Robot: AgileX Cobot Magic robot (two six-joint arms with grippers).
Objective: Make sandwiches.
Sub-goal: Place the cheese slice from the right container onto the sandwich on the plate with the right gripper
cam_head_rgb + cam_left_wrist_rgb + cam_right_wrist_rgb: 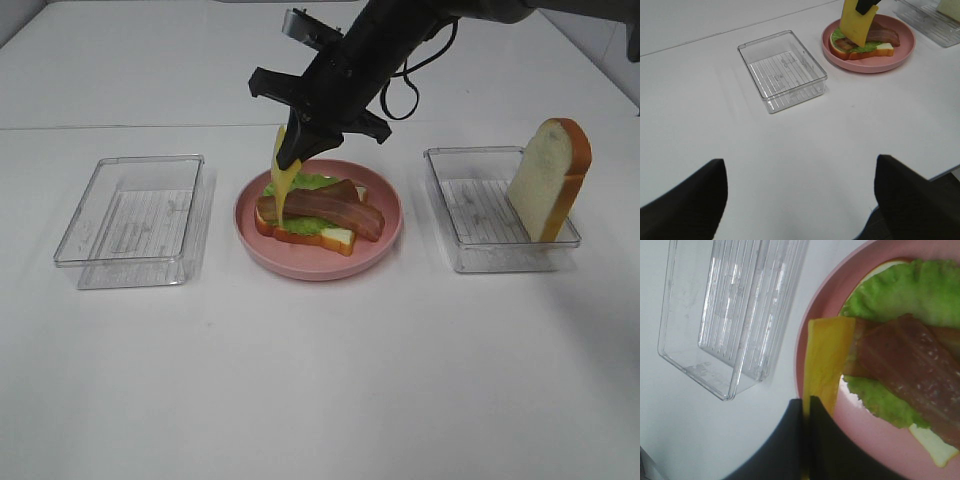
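The right gripper [290, 152] has its jaws clenched on the top edge of the yellow cheese slice [281, 182], so the slice hangs vertically, its lower edge at the left end of the bacon [335, 208]. The partial sandwich [318, 215] (bread, lettuce, bacon) lies on the pink plate [385, 235] at table centre. One bread slice [548, 178] leans in the right-hand tray [470, 250], presumably kept for the top layer. The left gripper [800, 200] hangs with jaws released over the near-left table.

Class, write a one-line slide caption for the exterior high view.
Right gripper dangles a yellow cheese slice over the bacon-topped sandwich on the pink plate.
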